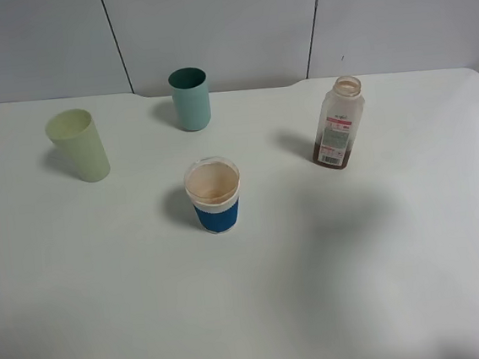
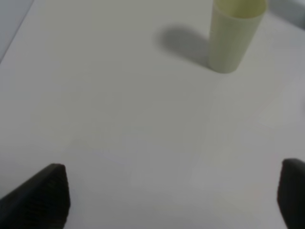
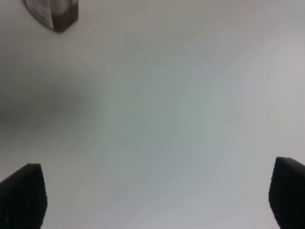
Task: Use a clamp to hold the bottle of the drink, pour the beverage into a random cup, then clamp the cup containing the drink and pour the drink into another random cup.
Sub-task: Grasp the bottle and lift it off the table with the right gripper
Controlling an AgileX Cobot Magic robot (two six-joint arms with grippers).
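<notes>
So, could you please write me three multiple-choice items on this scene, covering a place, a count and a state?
1. In the high view, the bottle stands: A left of every cup; B right of every cup; C between two cups.
2. Cups on the table: A two; B four; C three.
3. The left pincer is: A open, empty; B shut on a cup; C shut on the bottle.
Key: B, it is rightmost; C, the pale green cup, teal cup and blue-banded cup; A, its jaws stand wide apart.
</notes>
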